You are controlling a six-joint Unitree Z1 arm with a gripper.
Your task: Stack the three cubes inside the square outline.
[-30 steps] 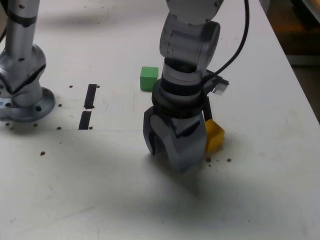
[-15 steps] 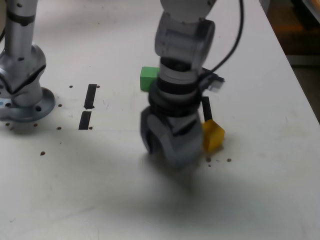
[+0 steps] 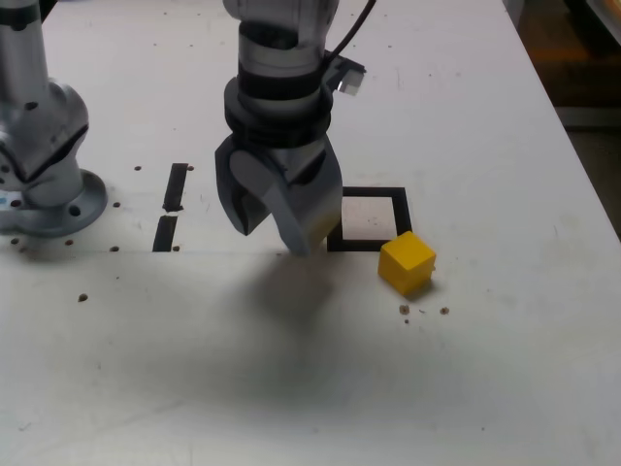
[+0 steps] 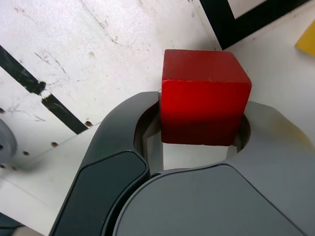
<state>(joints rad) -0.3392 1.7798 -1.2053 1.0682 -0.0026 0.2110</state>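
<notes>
My gripper (image 3: 277, 231) hangs over the table just to the exterior view's left of the square outline (image 3: 400, 216). It is shut on the red cube (image 4: 204, 93), which the wrist view shows squeezed between both fingers. In the exterior view the gripper's body hides the red cube. The yellow cube (image 3: 407, 262) sits on the table touching the outline's near right corner, tilted against the outline's sides. A black corner of the outline (image 4: 236, 22) and a sliver of the yellow cube (image 4: 307, 39) show in the wrist view. The green cube is hidden behind the arm.
Two short black strips (image 3: 173, 204) lie to the exterior view's left of the gripper. Farther left stands the arm's metal base (image 3: 44, 155). Small dark specks dot the white table. The table's edge (image 3: 572, 155) runs along the exterior view's right.
The arm has swung to the exterior view's left and toward the back, uncovering the square outline and the whole yellow cube. It now covers the green cube.
</notes>
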